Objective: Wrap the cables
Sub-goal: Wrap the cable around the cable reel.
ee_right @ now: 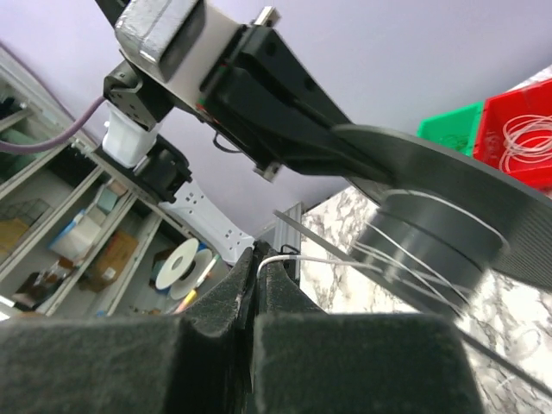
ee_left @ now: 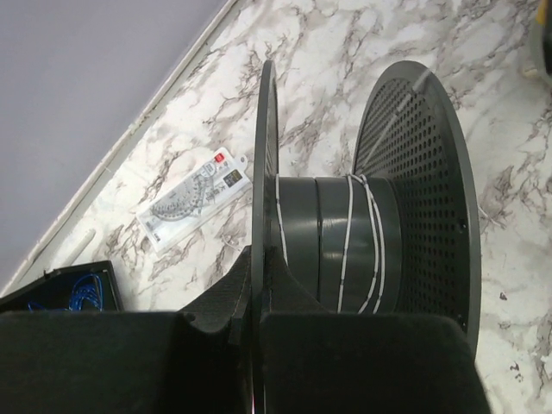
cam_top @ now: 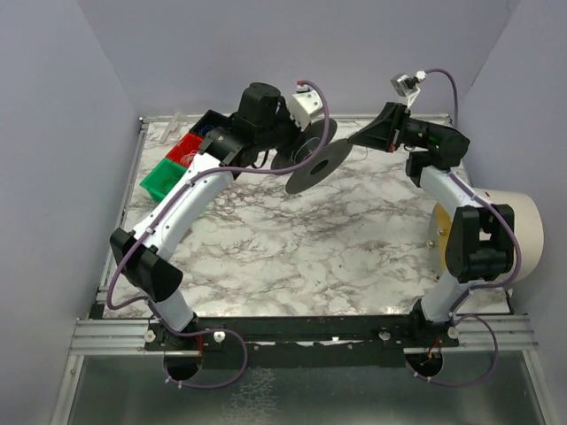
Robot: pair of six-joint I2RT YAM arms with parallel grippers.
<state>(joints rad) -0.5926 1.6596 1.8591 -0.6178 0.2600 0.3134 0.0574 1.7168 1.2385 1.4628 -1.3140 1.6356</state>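
Left pincer [ee_left: 255, 297] is clamped on one flange of the black spool [ee_left: 414, 172], which juts just ahead of it. Right pincer [ee_right: 256, 274] is pressed together on a thin pale cable [ee_right: 293, 257] running ahead to a few turns on the hub.

You are getting soft, even light from overhead in the top view. The white marble-patterned tabletop [cam_top: 292, 248] is showing bright, and shadows on it are lying faint. In the left wrist view, the left gripper [ee_left: 256, 302] is sitting dark and blurred along the bottom edge, while the big black two-flanged round spool [ee_left: 414, 198] is reading sharp. In the right wrist view, the right gripper [ee_right: 256, 276] is blurring in the foreground. The thin pale strand [ee_right: 302, 257] is catching light, and the cluttered storage shelves [ee_right: 78, 233] are falling out of focus.
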